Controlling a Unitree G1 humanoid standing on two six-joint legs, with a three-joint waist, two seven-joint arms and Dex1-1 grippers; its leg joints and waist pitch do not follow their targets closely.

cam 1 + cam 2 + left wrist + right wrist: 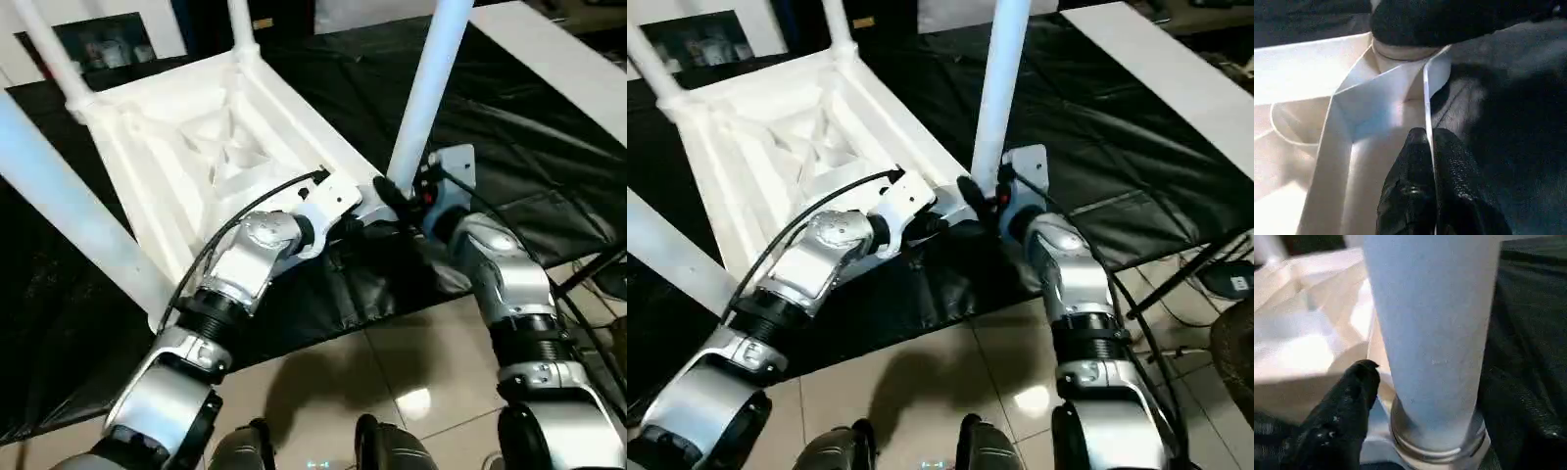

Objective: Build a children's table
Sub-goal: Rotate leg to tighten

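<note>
My left jaws [1430,161] are clenched on the thin rim wall of the upturned children's table [186,157], probably to steady it. My right jaws [404,201] sit at the base of the nearest leg [1435,333] where it enters its corner socket [1437,445]; one black finger [1347,406] rests beside the tube, and I cannot tell whether they grasp it. The table lies ribbed side up, legs rising, on a black-covered bench [549,147]. Shiny tiled floor [392,362] lies below.
</note>
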